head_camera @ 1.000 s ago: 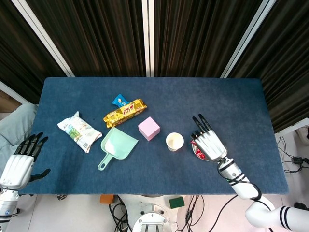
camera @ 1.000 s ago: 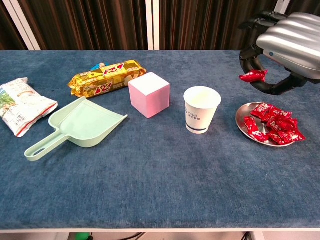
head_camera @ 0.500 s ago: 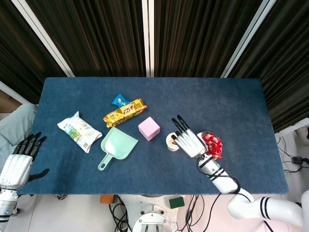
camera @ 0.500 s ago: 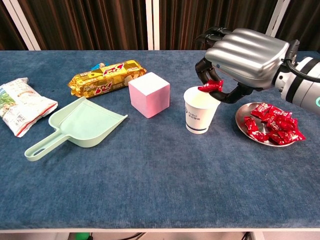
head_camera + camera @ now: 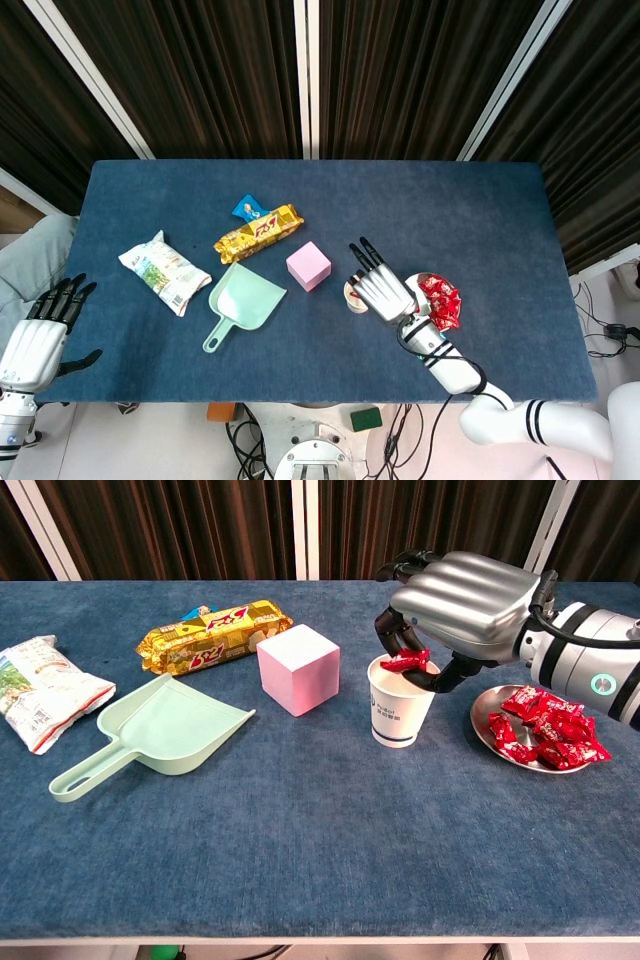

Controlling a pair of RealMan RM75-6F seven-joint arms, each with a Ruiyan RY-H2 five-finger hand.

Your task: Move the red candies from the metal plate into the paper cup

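While one red candy [image 5: 404,664] is pinched in the right hand [image 5: 455,605] directly over the mouth of the paper cup [image 5: 400,702] and not yet released, a full heap of red candies [image 5: 545,728] is left on the metal plate [image 5: 482,716] near the table's front right edge. The left hand [image 5: 38,342] is held open and empty off the table's front left corner. A pink cube [image 5: 298,668], a green scoop [image 5: 165,730] and three snack packets [image 5: 213,635] are set left of the cup, clear of the plate-to-cup path.

Hidden and cut-off parts

From above, the right hand [image 5: 378,290] covers most of the cup [image 5: 350,296]; the pinched candy [image 5: 404,663] perhaps sits beneath it, unseen. The left hand [image 5: 40,335] is missing from the chest view.
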